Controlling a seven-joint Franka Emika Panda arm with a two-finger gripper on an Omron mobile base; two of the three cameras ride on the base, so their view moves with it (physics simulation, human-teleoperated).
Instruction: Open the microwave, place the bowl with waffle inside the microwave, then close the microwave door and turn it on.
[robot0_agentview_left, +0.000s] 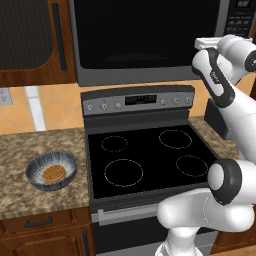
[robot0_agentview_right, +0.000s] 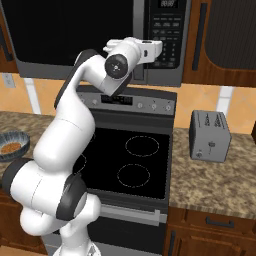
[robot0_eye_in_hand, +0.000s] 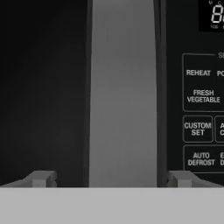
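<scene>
The microwave (robot0_agentview_left: 150, 35) hangs over the stove with its dark glass door (robot0_agentview_right: 70, 30) shut. My gripper (robot0_eye_in_hand: 111, 179) is open, pressed up to the door's vertical grey handle (robot0_eye_in_hand: 122, 96), which stands between the two fingertips (robot0_eye_in_hand: 41, 178). The button panel (robot0_eye_in_hand: 199, 113) lies just right of the handle. In the right base view the hand (robot0_agentview_right: 150, 50) sits at the microwave's right side. The blue-grey bowl (robot0_agentview_left: 51, 171) rests on the counter left of the stove, with the golden waffle (robot0_agentview_left: 54, 173) lying flat in it; the bowl (robot0_agentview_right: 11, 144) also sits at the left edge of the right base view.
A black glass stove top (robot0_agentview_left: 145, 155) lies below the microwave, with a knob panel (robot0_agentview_left: 137, 102) behind it. A grey toaster (robot0_agentview_right: 210, 135) stands on the granite counter (robot0_agentview_right: 220, 175) to the right. Brown wooden cabinets (robot0_agentview_left: 30, 35) flank the microwave.
</scene>
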